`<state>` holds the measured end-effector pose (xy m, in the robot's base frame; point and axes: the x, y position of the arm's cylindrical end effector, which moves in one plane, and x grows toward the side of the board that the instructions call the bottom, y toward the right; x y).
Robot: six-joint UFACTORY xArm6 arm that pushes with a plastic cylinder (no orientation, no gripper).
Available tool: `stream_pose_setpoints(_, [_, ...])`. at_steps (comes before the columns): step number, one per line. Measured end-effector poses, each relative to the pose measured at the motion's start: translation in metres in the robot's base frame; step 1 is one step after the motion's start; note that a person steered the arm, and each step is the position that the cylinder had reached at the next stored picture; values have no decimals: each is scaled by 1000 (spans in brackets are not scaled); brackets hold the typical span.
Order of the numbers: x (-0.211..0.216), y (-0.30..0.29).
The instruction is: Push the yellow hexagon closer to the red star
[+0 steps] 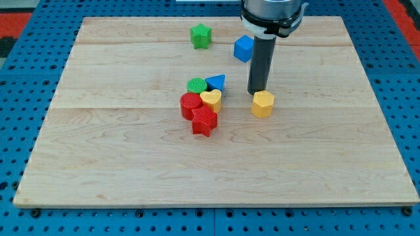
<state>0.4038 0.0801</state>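
The yellow hexagon (262,104) lies right of the board's middle. My tip (256,91) rests just above it toward the view's top, close to or touching its upper left edge. The red star (204,121) lies to the hexagon's left, at the bottom of a tight cluster, well apart from the hexagon.
The cluster holds a red cylinder (190,105), a yellow heart (211,99), a green cylinder (197,85) and a blue triangle (216,82). A blue cube (243,48) and a green star (201,36) lie nearer the view's top. The wooden board (98,164) sits on a blue perforated table.
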Motion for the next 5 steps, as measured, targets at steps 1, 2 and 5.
stream_pose_setpoints(1, [-30,27])
stream_pose_setpoints(2, [-7,52])
stream_pose_setpoints(5, [39,-34])
